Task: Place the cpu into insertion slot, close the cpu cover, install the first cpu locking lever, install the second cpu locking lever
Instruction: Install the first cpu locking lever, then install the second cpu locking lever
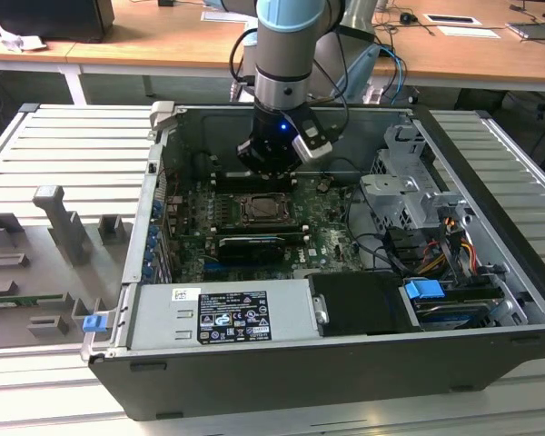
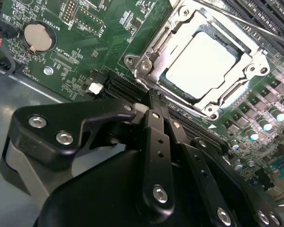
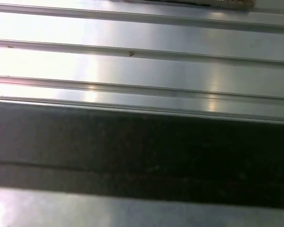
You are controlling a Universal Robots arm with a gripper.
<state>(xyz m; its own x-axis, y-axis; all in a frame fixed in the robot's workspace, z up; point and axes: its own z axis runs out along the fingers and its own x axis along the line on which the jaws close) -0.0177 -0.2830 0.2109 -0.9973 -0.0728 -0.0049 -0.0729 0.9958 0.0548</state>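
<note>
Open computer case (image 1: 490, 272) lying on a ribbed metal table (image 1: 64, 154), grey power supply box (image 1: 222, 313) sitting along its near side, coin battery (image 2: 37, 37) resting on the green board (image 2: 94, 42), wooden desks (image 1: 145, 41) standing behind.

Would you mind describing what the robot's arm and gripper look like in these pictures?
The arm is silver-grey with a light blue joint cap, and black cables loop beside it. The gripper is black, its linked fingers fastened with silver screws; a blue light glows at the wrist.

Ribbed alu table (image 1: 64, 154) w/ open PC case (image 1: 345, 363) & grey fixture blocks (image 1: 59, 222) on it.
</note>
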